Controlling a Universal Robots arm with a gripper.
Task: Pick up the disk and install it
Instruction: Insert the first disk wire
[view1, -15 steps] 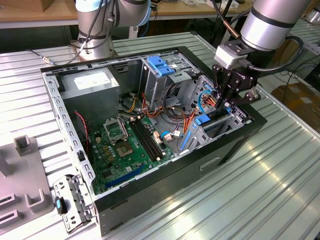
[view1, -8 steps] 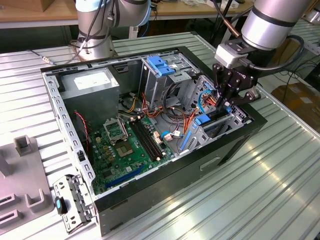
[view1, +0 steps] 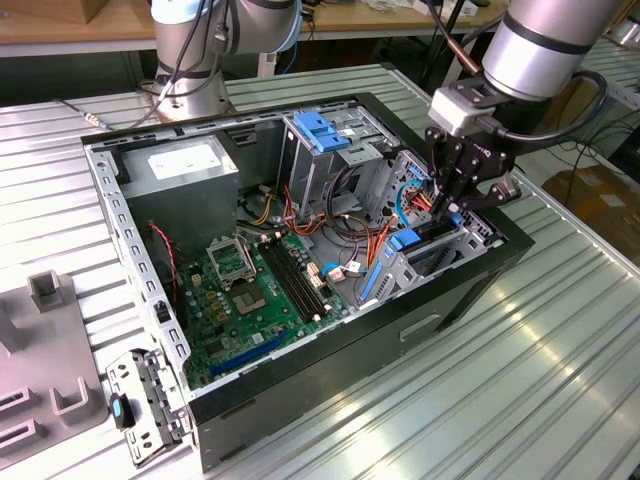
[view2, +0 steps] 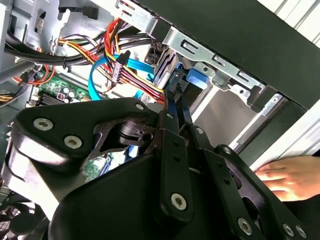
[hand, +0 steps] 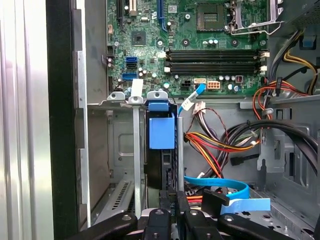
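The disk (hand: 161, 131) stands on edge inside the drive bay at the case's front corner, its blue plastic rail facing the first wrist view. In the exterior view its blue rail (view1: 405, 243) shows in the bay on the exterior view's right. My gripper (view1: 452, 205) hangs straight down over that bay. Its two thin fingertips are close together, so the gripper (hand: 177, 202) is nearly shut, right at the disk's near end beside the bay's metal wall. The second wrist view shows the gripper (view2: 176, 97) among the red, yellow and blue cables.
The black computer case (view1: 470, 290) lies open on a ribbed metal table. It holds a motherboard (view1: 245, 290), a grey power supply (view1: 180, 170) and a metal cage with a blue top (view1: 325, 130). A hand (view2: 295, 177) rests beside the case. A second arm's base (view1: 190, 60) stands behind.
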